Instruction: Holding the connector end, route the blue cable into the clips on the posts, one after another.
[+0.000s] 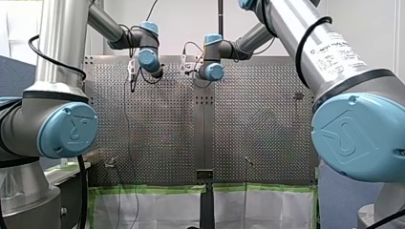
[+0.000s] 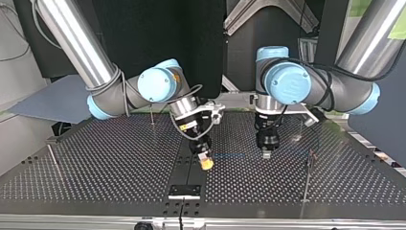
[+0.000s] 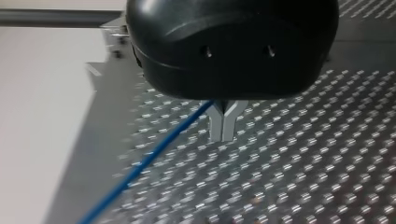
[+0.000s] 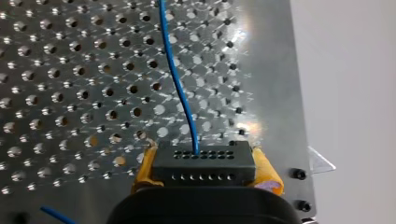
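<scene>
Currently, our yellow-padded right gripper (image 4: pixel 204 161) clamps the black multi-hole connector block (image 4: pixel 204 170). The thin blue cable (image 4: pixel 175 79), judged light and limp, spans above the perforated metal desk (image 2: pixel 95 158) to our left gripper (image 3: pixel 223 133), which is closed on it. Best hold: the connector.

In the front view, a label (image 1: pixel 336 55) stands on the silver tube of the right arm (image 1: pixel 296 33), near on the right. It carries a round mark and several lines of small dark lettering, too small to read. The right arm's blue joint cap (image 1: pixel 356 138) bears a raised emblem of interlocked, letter-like strokes. The left arm's blue joint cap (image 1: pixel 69 130), near on the left, bears the same emblem.
</scene>
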Robot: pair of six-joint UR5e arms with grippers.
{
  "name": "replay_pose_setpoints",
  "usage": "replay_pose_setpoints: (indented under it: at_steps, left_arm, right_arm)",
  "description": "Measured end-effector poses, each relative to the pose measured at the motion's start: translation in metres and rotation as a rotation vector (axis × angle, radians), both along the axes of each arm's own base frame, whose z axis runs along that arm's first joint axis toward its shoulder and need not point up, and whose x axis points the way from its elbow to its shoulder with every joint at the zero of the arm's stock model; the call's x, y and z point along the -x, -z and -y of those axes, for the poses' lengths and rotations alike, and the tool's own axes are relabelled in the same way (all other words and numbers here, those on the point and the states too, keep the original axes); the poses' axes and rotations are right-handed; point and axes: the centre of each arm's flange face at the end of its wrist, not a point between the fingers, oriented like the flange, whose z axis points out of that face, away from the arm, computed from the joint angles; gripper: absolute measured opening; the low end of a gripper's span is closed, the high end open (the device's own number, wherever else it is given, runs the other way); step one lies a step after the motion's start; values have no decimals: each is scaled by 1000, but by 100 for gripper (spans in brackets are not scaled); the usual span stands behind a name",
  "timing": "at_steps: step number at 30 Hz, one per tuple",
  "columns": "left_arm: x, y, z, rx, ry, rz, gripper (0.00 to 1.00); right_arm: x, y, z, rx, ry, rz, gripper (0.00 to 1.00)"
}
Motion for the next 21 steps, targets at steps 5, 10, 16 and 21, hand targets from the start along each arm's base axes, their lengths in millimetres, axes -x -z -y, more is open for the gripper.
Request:
replay_pose_setpoints:
  at_steps: [5,10,16,21]
  left_arm:
    - [0,10,8,-2,6,-19,0]
    - [-3,29,16,-12,8,-58,0]
    - [-1,42,27,-21,-2,-82,0]
    - [-2,60,37,-31,-3,-110,0]
  right_arm:
    - [5,15,0,-21,6,-18,0]
    - [12,37,1,-54,23,-43,0]
    - [22,62,3,-82,54,-75,0]
    - [25,96,9,-90,83,-119,0]
